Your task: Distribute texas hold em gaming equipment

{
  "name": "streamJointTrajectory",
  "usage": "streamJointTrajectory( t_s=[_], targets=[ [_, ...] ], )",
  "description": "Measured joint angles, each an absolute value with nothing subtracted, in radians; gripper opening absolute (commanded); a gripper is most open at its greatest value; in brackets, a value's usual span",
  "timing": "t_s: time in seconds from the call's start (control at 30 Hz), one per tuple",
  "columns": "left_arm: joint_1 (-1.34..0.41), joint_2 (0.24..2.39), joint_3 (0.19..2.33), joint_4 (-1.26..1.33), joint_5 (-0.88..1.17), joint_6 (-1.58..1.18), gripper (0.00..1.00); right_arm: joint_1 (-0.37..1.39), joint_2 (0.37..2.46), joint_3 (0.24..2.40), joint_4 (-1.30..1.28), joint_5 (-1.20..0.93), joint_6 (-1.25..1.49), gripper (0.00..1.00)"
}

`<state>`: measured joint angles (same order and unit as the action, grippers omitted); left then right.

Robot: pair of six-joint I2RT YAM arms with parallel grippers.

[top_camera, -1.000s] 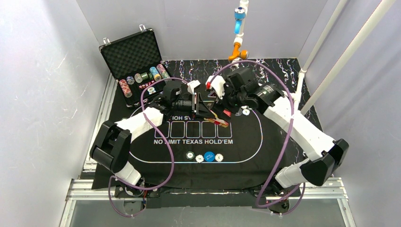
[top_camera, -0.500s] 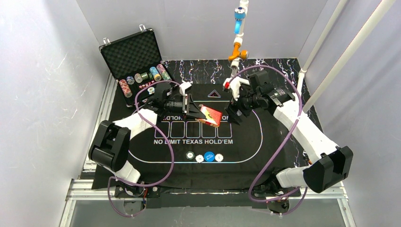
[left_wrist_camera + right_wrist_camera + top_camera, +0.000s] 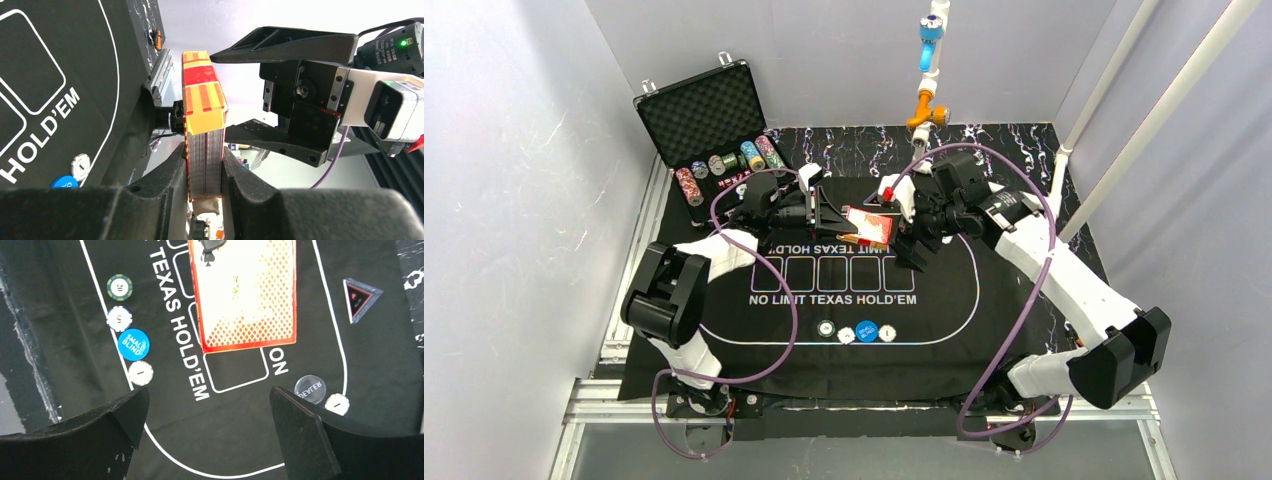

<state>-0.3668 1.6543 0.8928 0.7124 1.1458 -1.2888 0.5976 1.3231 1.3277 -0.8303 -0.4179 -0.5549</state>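
My left gripper (image 3: 206, 172) is shut on the deck of red-backed playing cards (image 3: 202, 115), pinching its lower end so the deck stands out edge-on between the fingers. From above, the deck (image 3: 871, 226) hangs over the mat's far centre, held by the left gripper (image 3: 852, 222). Just right of it, my right gripper (image 3: 912, 245) is open and holds nothing. In the right wrist view the deck's red back (image 3: 245, 295) lies ahead of the wide-open right gripper (image 3: 210, 395). A blue small-blind button (image 3: 867, 331) and striped chips (image 3: 825, 327) sit near the mat's front line.
A clear dealer button (image 3: 310, 389) and a white chip (image 3: 337, 404) lie by the right finger. The open foam-lined case (image 3: 709, 110) with chip stacks (image 3: 689, 185) stands at the back left. The black mat (image 3: 944, 310) covers the table. White poles rise at the right.
The left gripper has carried the deck slightly back, turning its red back upward. The right gripper drew away to the right, then came back beside the deck.
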Motion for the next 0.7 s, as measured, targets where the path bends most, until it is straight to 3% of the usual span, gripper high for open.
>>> streamJointTrajectory(
  t_s=[0.27,0.7],
  targets=[
    [-0.371,1.679,0.825,0.889,1.13,-1.416,0.0,0.602,1.362,1.326,-0.709,-0.421,-0.53,0.98],
    [-0.445,1.636,0.775,0.92,1.108,-1.414,0.0,0.65,1.409,1.294,-0.675,-0.401,-0.548,0.98]
  ],
)
